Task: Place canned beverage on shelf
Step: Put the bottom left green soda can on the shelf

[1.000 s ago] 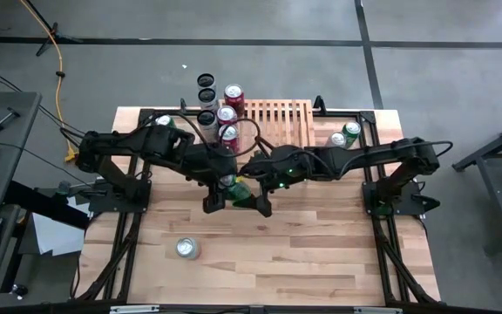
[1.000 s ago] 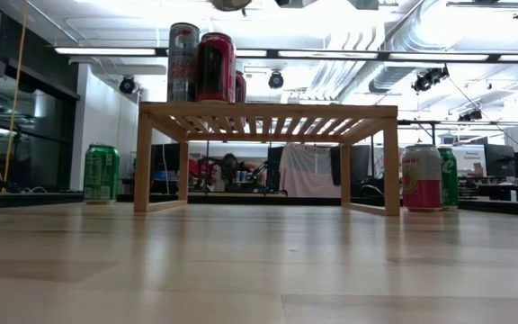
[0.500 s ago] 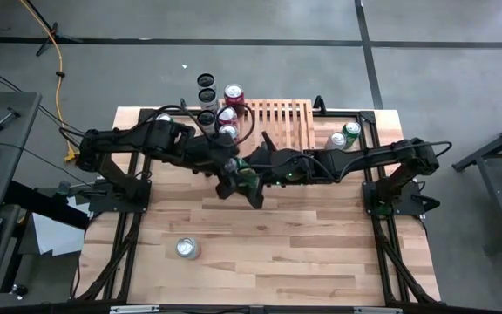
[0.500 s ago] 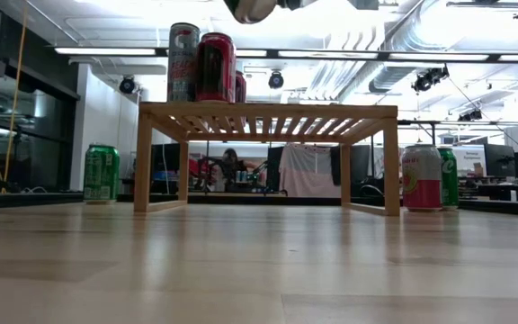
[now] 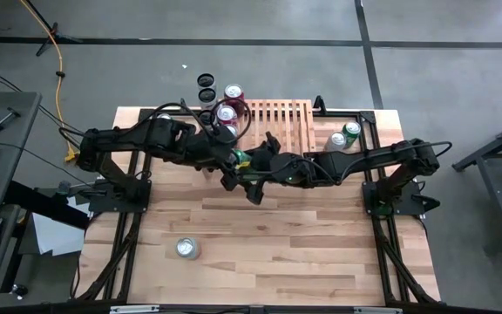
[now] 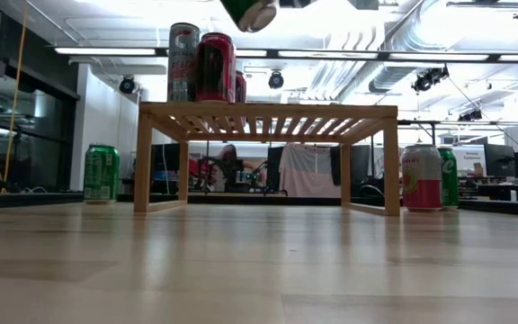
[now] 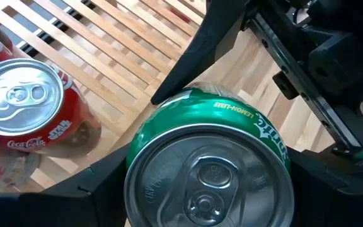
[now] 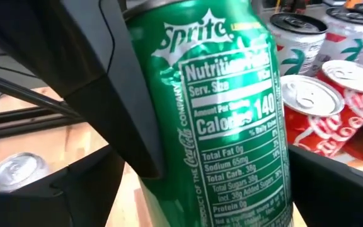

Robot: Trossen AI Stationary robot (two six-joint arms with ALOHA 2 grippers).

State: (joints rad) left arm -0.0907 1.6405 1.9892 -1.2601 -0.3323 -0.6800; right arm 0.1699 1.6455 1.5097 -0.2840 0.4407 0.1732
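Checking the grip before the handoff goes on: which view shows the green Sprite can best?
Right wrist view: the green Sprite can fills it, label readable. Left wrist view shows its top between dark fingers; low view only its bottom end at the upper edge; high view a green sliver between the arms.

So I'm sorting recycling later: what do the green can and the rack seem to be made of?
The green can looks like thin aluminium: a bare silvery top with a pull tab and a glossy printed wall. The rack looks like pale unpainted wood with a matte finish, going by the grain on its slats.
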